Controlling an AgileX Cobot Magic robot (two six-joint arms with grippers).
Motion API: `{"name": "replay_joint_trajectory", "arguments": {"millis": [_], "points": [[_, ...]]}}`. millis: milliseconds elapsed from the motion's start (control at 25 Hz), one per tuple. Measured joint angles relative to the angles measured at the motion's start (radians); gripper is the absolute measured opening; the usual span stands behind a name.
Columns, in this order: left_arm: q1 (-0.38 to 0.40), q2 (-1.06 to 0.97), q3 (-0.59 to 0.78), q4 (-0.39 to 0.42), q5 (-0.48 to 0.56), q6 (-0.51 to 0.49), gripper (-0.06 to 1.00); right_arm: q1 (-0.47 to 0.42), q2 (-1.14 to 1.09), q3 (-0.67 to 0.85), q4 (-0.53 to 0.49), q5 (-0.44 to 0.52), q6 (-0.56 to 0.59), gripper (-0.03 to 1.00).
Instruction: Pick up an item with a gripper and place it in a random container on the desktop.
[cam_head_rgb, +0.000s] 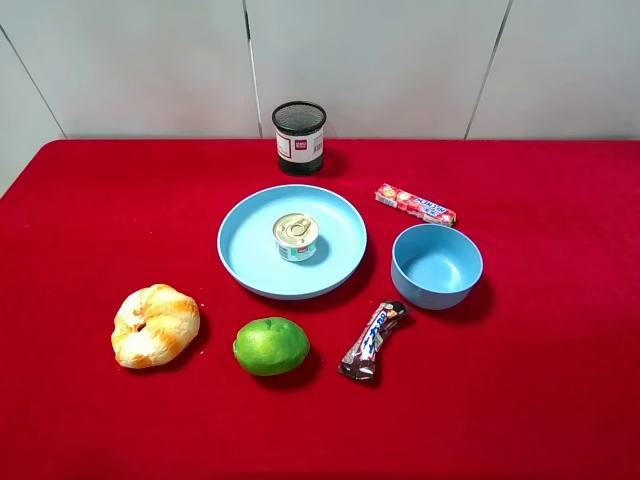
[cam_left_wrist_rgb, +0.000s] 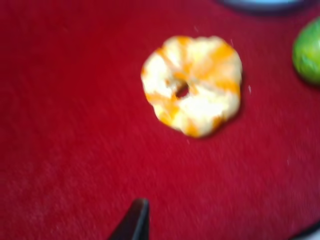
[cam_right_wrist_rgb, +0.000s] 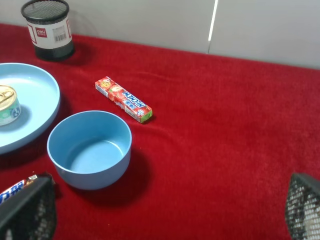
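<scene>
Since the can sits mid-frame in the plate | placing looks done | my left hand released, right hand spread, both empty | next: stay clear.

Lighting bright and even in all three views. Exterior high view sharp; short soft shadows fall right of and below the bowl, lime and croissant. Left wrist view blurred throughout; croissant edges smeared, colours oversaturated. Right wrist view fairly sharp; near fingertips out of focus.

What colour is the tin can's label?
White and green on the tin can, seen best in the exterior high view.
</scene>
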Motion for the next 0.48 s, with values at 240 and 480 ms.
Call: {"name": "replay_joint_trajectory", "arguments": {"millis": [240, 480], "points": [[0.102, -0.128, 0.0, -0.001, 0.001, 0.0, 0.99, 0.0, 0.0, 0.0, 0.0, 0.0, 0.0, 0.69], [0.209, -0.173, 0.0, -0.014, 0.004, 0.032, 0.99, 0.0, 0.0, 0.0, 0.0, 0.0, 0.0, 0.69]]}}
